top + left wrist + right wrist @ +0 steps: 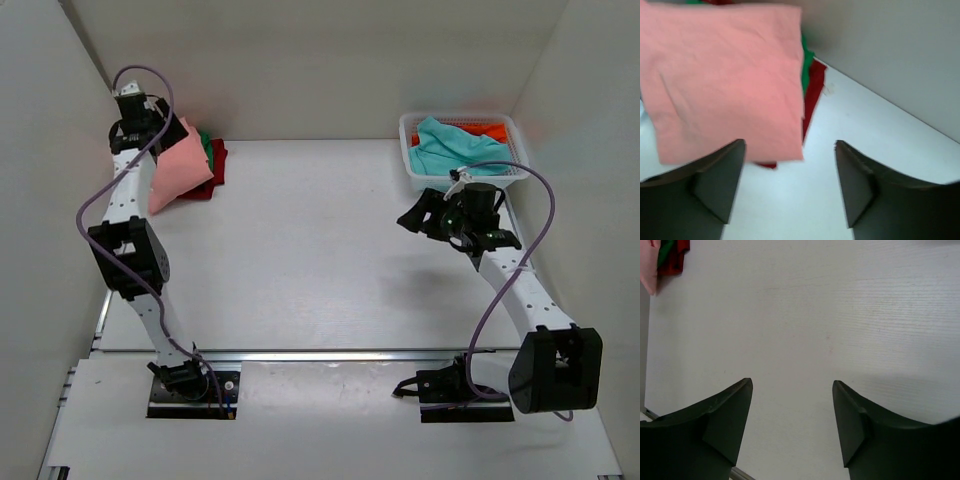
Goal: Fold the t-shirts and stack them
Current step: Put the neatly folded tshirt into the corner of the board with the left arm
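A folded salmon-pink t-shirt (180, 165) lies slanted over a green t-shirt (205, 143) and a red t-shirt (212, 170) at the back left, by the wall. My left gripper (160, 128) hovers just above and behind it, open and holding nothing. In the left wrist view the pink shirt (725, 80) covers the green (806, 70) and red (815, 90) ones, beyond the open left gripper (790, 145). My right gripper (418, 215) stands open over bare table, seen empty in its wrist view (792, 382). A teal t-shirt (455, 150) and an orange t-shirt (485, 129) lie in the basket.
The white lattice basket (408, 150) stands at the back right, just behind my right gripper. Walls close in the table on the left, back and right. A metal rail (330, 355) runs along the table's near edge.
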Robot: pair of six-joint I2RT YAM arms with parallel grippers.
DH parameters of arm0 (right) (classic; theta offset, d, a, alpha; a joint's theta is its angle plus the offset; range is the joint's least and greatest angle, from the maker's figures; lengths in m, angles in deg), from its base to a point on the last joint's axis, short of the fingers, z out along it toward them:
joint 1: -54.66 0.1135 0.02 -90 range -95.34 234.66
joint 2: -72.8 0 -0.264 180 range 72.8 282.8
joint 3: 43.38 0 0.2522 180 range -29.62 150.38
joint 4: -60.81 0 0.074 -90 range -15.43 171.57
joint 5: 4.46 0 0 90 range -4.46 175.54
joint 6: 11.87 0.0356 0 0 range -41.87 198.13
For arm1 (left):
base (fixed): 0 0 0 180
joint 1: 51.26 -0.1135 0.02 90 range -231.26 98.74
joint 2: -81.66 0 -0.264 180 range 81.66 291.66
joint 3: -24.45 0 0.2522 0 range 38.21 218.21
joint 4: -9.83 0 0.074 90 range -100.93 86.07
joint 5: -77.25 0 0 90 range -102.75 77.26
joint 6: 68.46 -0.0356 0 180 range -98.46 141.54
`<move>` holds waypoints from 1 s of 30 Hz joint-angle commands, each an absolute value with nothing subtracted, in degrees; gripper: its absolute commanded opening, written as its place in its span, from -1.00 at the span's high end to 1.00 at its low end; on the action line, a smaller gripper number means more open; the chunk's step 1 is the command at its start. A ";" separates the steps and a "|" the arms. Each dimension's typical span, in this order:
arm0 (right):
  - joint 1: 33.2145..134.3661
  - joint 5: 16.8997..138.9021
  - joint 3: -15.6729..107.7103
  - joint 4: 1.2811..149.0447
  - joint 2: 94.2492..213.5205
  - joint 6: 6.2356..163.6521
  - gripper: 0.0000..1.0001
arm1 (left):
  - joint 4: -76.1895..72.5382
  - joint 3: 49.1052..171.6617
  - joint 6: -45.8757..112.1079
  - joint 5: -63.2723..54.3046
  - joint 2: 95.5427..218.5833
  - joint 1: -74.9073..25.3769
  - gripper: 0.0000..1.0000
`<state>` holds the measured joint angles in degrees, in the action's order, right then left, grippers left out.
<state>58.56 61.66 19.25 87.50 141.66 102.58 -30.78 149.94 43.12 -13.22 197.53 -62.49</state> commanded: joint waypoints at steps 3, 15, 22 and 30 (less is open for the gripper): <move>56.16 63.92 25.40 91.70 140.74 104.15 -0.33 | -35.32 131.41 47.63 -10.12 181.10 -53.49 -0.12; 52.55 61.56 50.85 116.29 161.27 99.06 -0.98 | -47.50 108.53 47.29 -6.87 155.67 -38.10 -0.97; 63.52 56.54 58.82 131.88 163.44 100.87 -0.98 | -49.99 93.17 55.10 20.27 144.25 -41.24 -0.96; 67.41 50.99 46.14 122.99 158.75 109.24 -0.98 | -45.59 91.92 53.27 23.73 142.21 -39.14 -0.97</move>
<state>67.68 52.79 45.80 125.64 159.65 105.94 -48.40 90.88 53.09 19.42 142.65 -40.00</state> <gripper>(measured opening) 0.993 0.987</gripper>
